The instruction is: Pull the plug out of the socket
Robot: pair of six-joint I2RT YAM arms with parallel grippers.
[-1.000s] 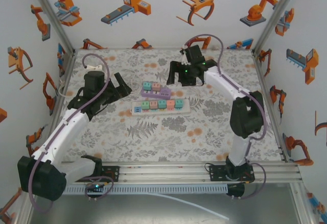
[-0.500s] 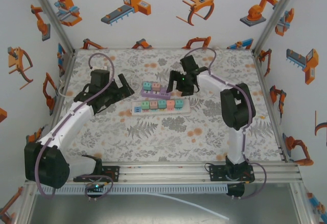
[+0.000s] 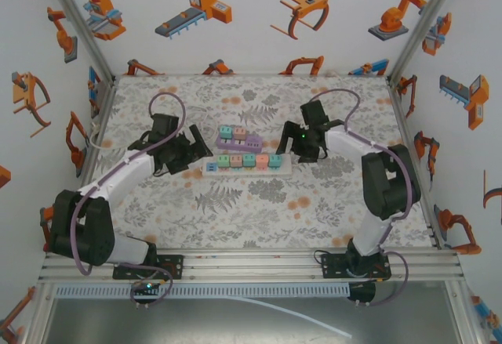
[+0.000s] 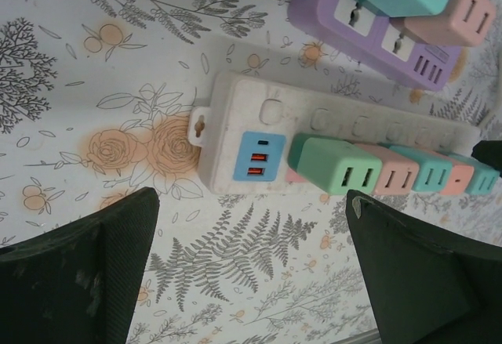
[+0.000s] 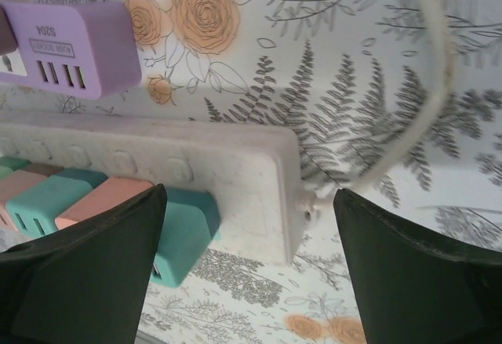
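Both arms have closed in over the last second, so our left gripper (image 3: 196, 145) and right gripper (image 3: 289, 152), each spread wide, now bracket the strip (image 3: 210, 168) lying midway between the table's (image 3: 259, 203) side edges, its plugs (image 3: 248, 159) all seated, and we judge a pinch comes next.

white power strip (image 3: 235, 171), left gripper (image 3: 198, 151), right gripper (image 3: 289, 153) flanking it

Both arms reach forward and inward, bent low. The left gripper (image 3: 194, 150) (image 4: 251, 197) has its fingers spread wide; the right gripper (image 3: 292, 150) (image 5: 249, 193) likewise gapes, empty.
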